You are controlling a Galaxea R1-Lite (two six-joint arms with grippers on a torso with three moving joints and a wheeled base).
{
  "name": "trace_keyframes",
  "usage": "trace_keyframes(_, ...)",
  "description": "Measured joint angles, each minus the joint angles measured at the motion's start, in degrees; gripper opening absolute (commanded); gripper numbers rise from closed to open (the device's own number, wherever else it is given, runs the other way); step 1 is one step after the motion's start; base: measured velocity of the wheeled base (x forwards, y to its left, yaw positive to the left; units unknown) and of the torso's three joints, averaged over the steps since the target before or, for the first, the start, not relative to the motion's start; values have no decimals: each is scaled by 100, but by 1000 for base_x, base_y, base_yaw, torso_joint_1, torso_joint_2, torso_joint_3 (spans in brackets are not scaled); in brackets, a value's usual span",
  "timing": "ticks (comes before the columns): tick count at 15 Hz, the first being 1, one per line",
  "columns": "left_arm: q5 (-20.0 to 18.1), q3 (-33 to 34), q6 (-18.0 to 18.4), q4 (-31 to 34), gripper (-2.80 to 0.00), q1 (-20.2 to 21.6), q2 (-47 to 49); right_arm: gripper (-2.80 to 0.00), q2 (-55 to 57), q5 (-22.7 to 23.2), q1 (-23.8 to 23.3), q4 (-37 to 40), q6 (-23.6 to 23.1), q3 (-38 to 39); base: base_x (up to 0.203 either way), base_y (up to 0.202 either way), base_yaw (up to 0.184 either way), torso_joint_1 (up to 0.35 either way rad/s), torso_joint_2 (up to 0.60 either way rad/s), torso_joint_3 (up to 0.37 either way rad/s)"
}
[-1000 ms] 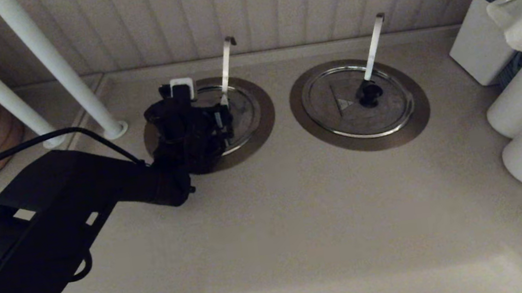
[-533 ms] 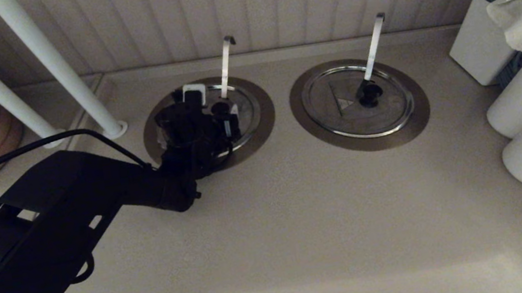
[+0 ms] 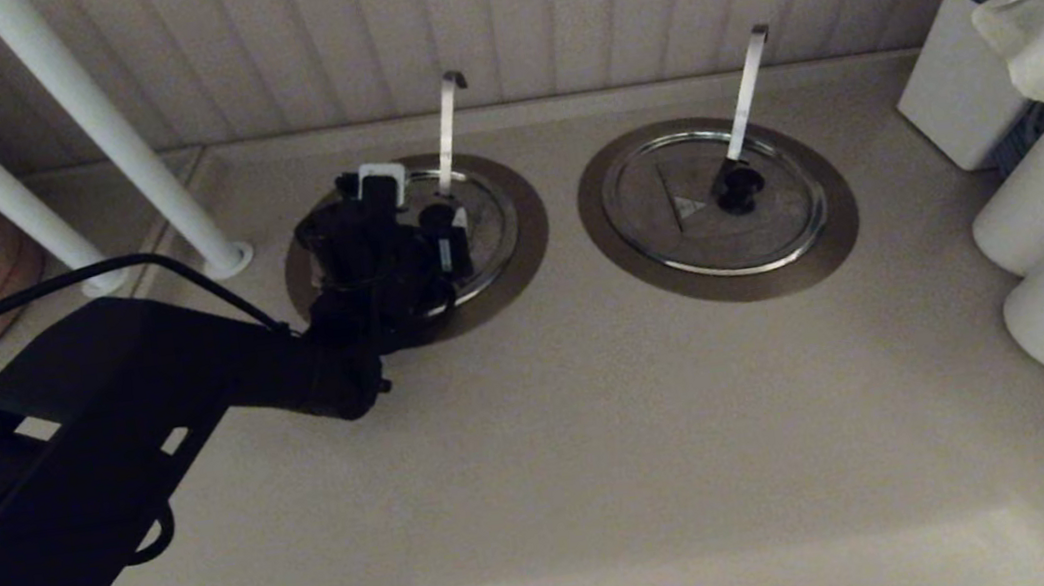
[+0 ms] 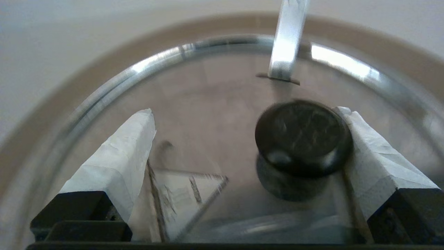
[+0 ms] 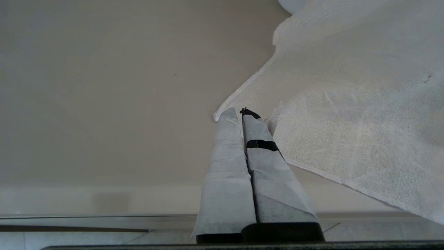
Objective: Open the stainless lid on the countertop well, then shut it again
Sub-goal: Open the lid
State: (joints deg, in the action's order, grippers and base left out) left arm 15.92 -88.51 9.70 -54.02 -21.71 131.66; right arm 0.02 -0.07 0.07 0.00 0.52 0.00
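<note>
Lid seated, knob between spread fingers

Countertop well (image 3: 518,263) sits left of centre in the head view, the stainless lid (image 3: 485,227) flat in it. Steel looks stiff, slick and fairly light; the black knob (image 4: 303,139) is the hold. Left gripper (image 4: 242,139) is spread, gripping nothing. The wrist view shows one fingertip (image 4: 350,121) beside the knob. Right gripper (image 5: 241,116), clenched and empty, appears only in its own view.

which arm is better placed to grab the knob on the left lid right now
Left. The left gripper is open over the stainless lid, with the black knob between its fingers, close against one. The right gripper is shut, away from the lids beside a white cloth.
</note>
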Motion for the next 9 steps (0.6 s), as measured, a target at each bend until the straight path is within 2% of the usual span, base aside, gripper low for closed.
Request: trace_keyframes(9,-9,-124,-116,-34,0,183,-196,-280,0,-1,0,0,1,0,0,0,0,0,0,0)
